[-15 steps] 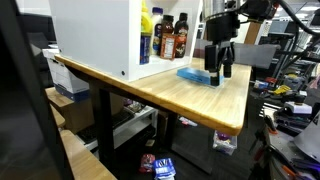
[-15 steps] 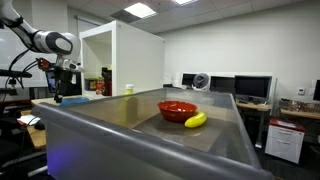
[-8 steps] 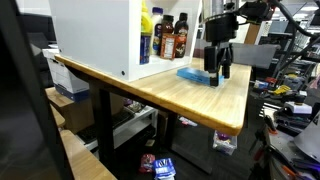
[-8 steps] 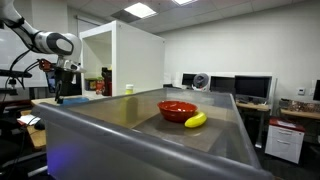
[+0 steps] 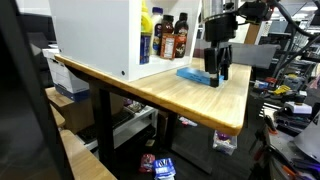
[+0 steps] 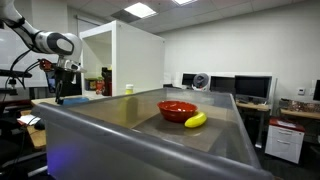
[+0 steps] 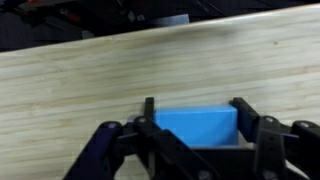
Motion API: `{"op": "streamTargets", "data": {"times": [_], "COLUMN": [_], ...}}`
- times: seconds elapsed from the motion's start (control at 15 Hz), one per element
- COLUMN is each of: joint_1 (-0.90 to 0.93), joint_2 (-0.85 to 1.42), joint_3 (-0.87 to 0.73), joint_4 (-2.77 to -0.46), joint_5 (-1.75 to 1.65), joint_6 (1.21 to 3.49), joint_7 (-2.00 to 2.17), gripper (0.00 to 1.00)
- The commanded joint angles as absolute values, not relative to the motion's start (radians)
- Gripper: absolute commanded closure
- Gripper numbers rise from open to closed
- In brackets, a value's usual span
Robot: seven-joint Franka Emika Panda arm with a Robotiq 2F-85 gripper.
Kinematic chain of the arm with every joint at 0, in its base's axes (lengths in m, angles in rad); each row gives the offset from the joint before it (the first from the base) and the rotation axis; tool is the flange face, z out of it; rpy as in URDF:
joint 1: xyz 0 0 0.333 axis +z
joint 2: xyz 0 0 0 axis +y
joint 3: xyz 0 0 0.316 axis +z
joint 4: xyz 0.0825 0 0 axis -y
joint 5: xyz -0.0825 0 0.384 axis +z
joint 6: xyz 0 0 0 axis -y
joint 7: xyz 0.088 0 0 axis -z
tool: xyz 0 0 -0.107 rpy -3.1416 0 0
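Observation:
A flat blue block (image 7: 195,125) lies on the light wooden tabletop (image 7: 80,70). In the wrist view my gripper (image 7: 195,106) straddles it from above, and one black finger (image 7: 150,108) stands against each long side of the block. In an exterior view the gripper (image 5: 217,72) points straight down at the block's (image 5: 190,73) end furthest from the white cabinet, low over the table. From the far side, the arm and gripper (image 6: 57,96) show small at the left.
A tall white cabinet (image 5: 95,35) stands on the table, with several bottles (image 5: 165,35) inside it, close behind the block. A red bowl (image 6: 177,109) and a banana (image 6: 195,120) sit on a grey surface. The table's edge (image 5: 230,125) is nearby.
The fingers have drawn in toward the blue block's sides. The arm and the block have stayed in place.

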State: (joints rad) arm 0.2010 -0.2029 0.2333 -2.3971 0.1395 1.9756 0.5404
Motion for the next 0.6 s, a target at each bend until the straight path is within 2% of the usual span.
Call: {"op": "streamTargets", "data": {"times": [0.0,0.53], "joint_1": [0.197,0.202], "joint_2": [-0.206,-0.209], "joint_3": [0.238,0.260], "joint_4": [-2.404,-2.354], "joint_5": [0.145,0.069], "joint_6": [1.991,1.965], "joint_7": [0.492,0.452], "gripper": [0.48,0.48]}}
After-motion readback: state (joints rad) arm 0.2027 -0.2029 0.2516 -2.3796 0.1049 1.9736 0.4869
